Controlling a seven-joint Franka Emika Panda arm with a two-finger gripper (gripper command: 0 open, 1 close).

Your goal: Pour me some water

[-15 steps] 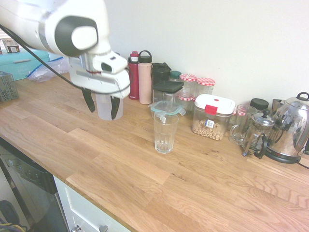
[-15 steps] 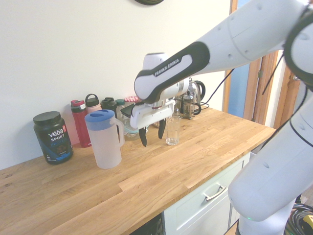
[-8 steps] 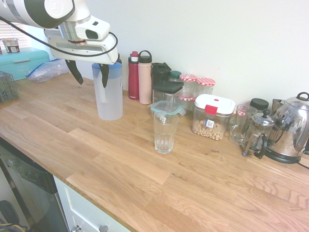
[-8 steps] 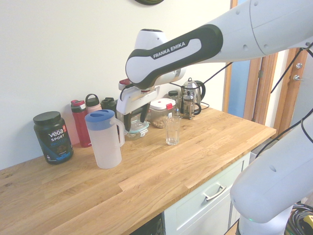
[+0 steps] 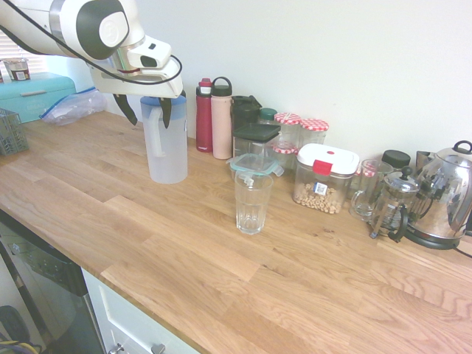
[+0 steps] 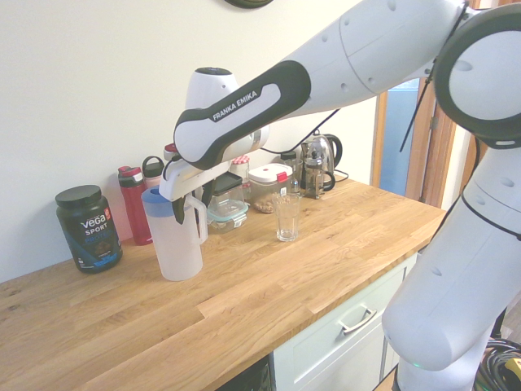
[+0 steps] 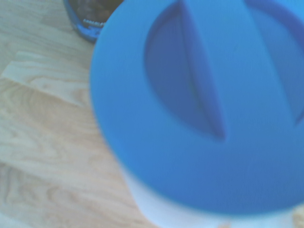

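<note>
First exterior view, with the pitcher (image 5: 167, 144) as your landmark. Far to its left stood a teal box (image 5: 33, 93) with a plastic bag (image 5: 70, 108) beside it. The pitcher itself, frosted with a blue lid, stood upright on the wooden counter (image 5: 184, 251). Your gripper (image 5: 146, 110) hung right over its lid, pointing steeply down, its two dark fingers spread wide, one either side of the pitcher's handle; you could not tell whether they touched it, and nothing was clamped. Just right of the pitcher, against the wall, stood a red bottle (image 5: 204, 116) and a pink bottle (image 5: 221, 119). Further right and nearer the front edge stood the empty glass (image 5: 252, 203), upright, well apart from the pitcher. Behind the glass sat a clear box with a green lid (image 5: 254, 167). Right of that came a canister (image 5: 324, 178) with a white lid, then a mug (image 5: 366, 192), a French press (image 5: 394, 204) and, farthest from the pitcher, the kettle (image 5: 445, 195).

In the wrist view the blue lid (image 7: 204, 109) filled most of the picture, blurred.

In the second exterior view a black tub (image 6: 88, 228) stood on the pitcher's far side from the glass.
</note>
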